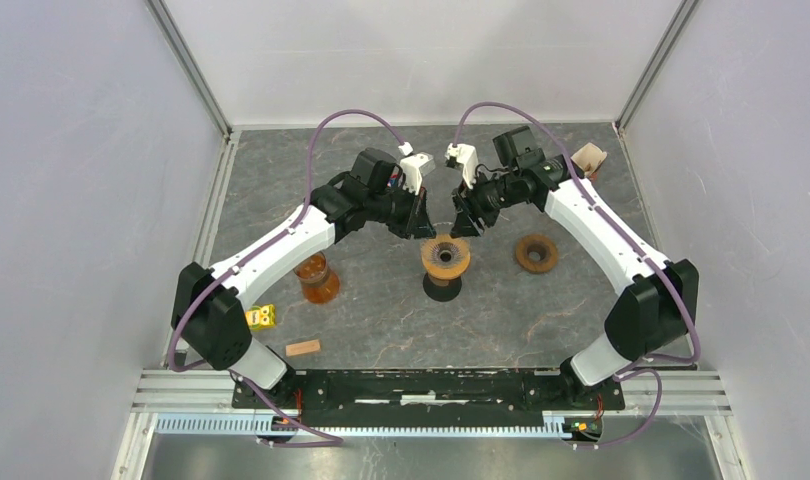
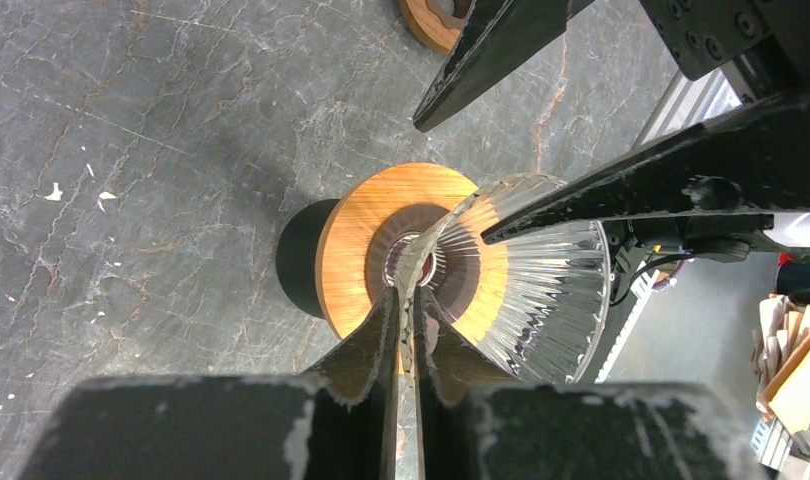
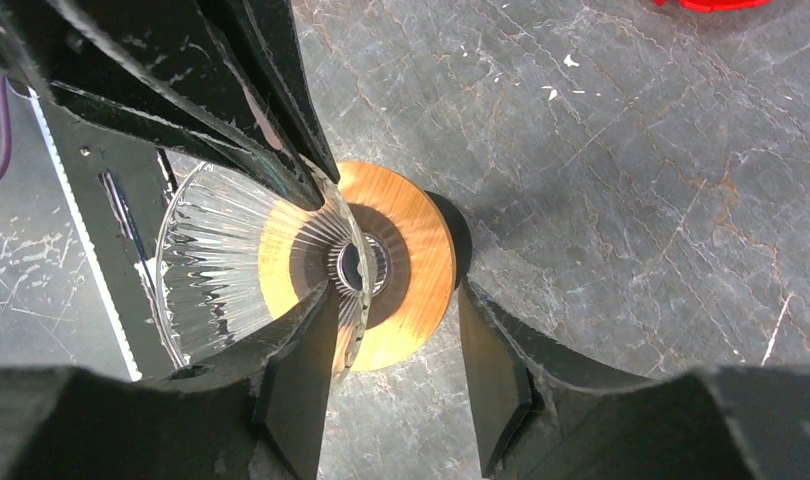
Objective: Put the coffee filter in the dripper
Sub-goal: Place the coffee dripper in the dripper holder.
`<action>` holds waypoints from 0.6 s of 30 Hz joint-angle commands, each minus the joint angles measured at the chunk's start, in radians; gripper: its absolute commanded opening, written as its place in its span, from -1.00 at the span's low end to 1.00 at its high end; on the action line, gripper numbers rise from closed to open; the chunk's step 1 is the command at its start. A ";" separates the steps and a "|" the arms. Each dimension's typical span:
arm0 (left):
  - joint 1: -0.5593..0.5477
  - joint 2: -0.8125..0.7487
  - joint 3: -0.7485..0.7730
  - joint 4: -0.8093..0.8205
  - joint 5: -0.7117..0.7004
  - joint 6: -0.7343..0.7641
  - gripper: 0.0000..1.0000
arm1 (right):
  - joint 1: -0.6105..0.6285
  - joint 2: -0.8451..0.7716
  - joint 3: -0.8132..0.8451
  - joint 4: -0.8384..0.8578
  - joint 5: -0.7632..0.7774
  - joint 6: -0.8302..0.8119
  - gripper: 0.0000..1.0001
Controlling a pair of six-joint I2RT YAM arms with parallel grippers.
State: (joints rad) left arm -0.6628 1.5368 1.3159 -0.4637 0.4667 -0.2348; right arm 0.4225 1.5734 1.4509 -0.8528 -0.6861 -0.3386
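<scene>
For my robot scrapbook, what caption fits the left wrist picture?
Left gripper pinches the rim of the ribbed glass dripper with a wooden collar; right gripper open beside it.

The left pincer (image 1: pixel 421 228) and right pincer (image 1: pixel 463 225) are crowding the far side of the glass dripper (image 1: pixel 446 260). The desk (image 1: pixel 381 320) is lying open nearer, between the amber cup (image 1: pixel 318 278) and wooden ring (image 1: pixel 536 253).

Left gripper (image 2: pixel 406 335): black fingers pinched on the rim of a clear ribbed cone (image 2: pixel 546 290)
Cone: upright in a round wooden ring (image 2: pixel 346 250) on a black base (image 2: pixel 296 260)
Right gripper (image 2: pixel 451 183): fingers spread, one overlapping the cone
Surface: grey marbled tabletop (image 2: pixel 131 150)
</scene>
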 commanded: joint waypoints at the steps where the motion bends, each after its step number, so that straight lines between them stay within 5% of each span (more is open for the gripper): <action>1: -0.004 0.002 0.048 0.029 0.004 -0.032 -0.82 | -0.007 -0.050 0.031 0.003 0.017 -0.020 0.10; 10: -0.004 0.037 0.087 0.008 -0.003 -0.039 -0.95 | -0.009 -0.068 -0.015 0.010 0.021 -0.028 0.07; 18: -0.035 0.040 0.084 -0.013 -0.051 0.005 -0.96 | -0.008 -0.074 -0.100 0.038 0.016 -0.039 -0.20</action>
State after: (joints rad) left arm -0.6750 1.5761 1.3621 -0.4839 0.4435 -0.2352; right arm 0.4171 1.5307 1.3941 -0.8429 -0.6777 -0.3569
